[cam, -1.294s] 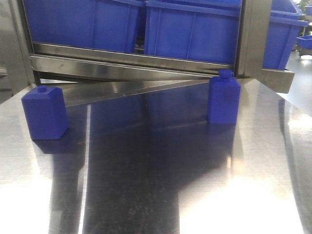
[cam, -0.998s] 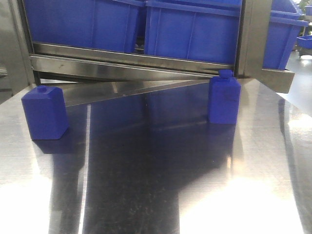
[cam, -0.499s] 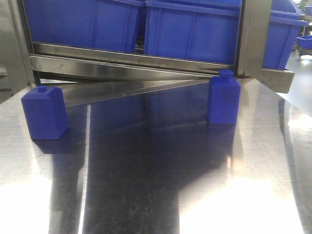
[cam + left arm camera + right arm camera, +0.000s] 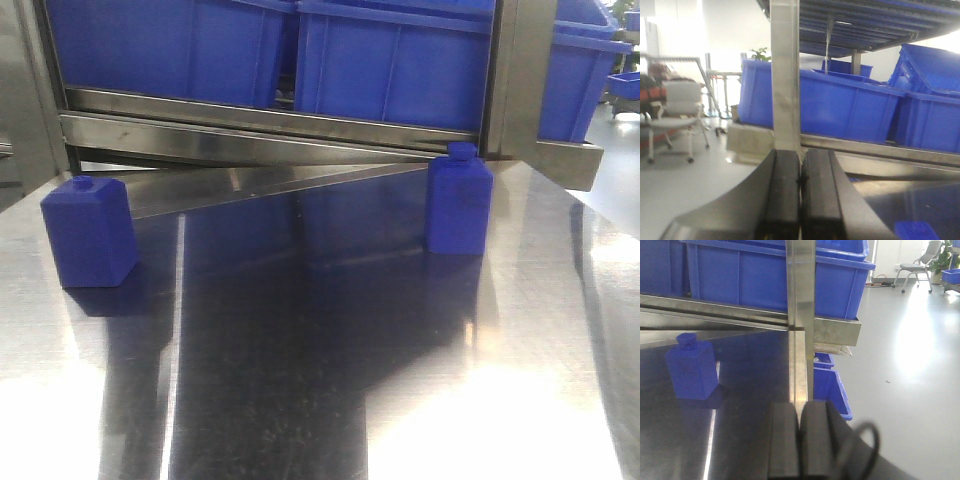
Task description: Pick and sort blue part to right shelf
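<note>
- Right claw [image 4: 800,410] is pressed together and empty, well apart from the blue bottle [image 4: 690,367], which stands upright on the tabletop [image 4: 320,390].
- Spread it first, then close across the bottle's flat sides.
- Left claw [image 4: 800,160] is also pressed together.

Closed right pincer [image 4: 800,415], blue part [image 4: 691,371] upright on steel table [image 4: 750,405], blue bins [image 4: 755,280] behind

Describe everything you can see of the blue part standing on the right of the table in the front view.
The blue part is a bottle-shaped block, matte blue and plastic-looking, with flat sides, sloped shoulders and a small cap on top. It stands upright on the shiny steel table, towards the back, near the shelf post. Only the table appears to touch it.
</note>
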